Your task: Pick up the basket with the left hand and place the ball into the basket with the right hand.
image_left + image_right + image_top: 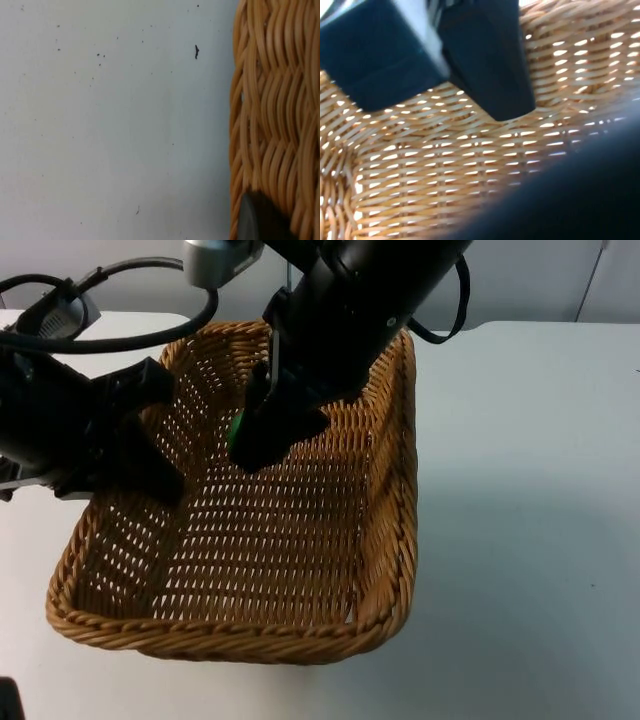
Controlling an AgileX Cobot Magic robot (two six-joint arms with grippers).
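The white table top (520, 490) carries a rectangular woven tan wicker basket (390, 540). The left gripper (150, 465) is clamped on the basket's left rim. Inside the basket, the right gripper (255, 440) grasps a small green ball (236, 430).

A white table top (520, 490) meets a grey partition wall (530, 280).

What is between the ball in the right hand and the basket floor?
Nothing visible. The right hand holds the green ball over the basket, open weave beneath it. The left hand grips the left rim, off to the side.
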